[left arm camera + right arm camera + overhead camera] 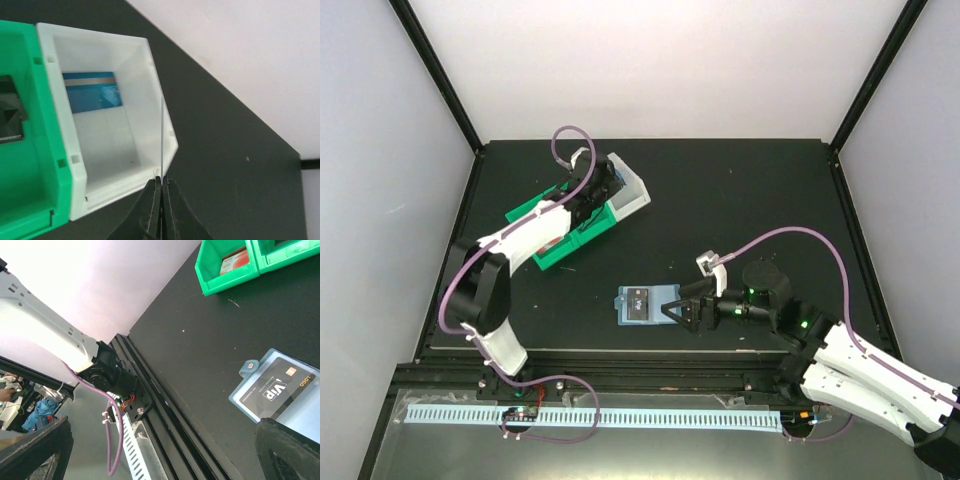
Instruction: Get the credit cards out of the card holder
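1. The left gripper [161,181] is pinching, jaws closed, what looks like a thin card [162,135] seen edge-on. It is hovering above one wall of the white bin [150,60], where a blue card [92,92] is lying.
2. The risk here is that the card is sitting right over that rim, so on release it could be tipping outside onto the table [750,200].
3. The right gripper [670,311] is gaping wide just beside the holder [645,303], gripping nothing.
4. The holder is lying flat mid-table, pale blue and translucent, with a black card [280,390] showing inside. Being soft and unpinned, it may be sliding once that card gets pulled.
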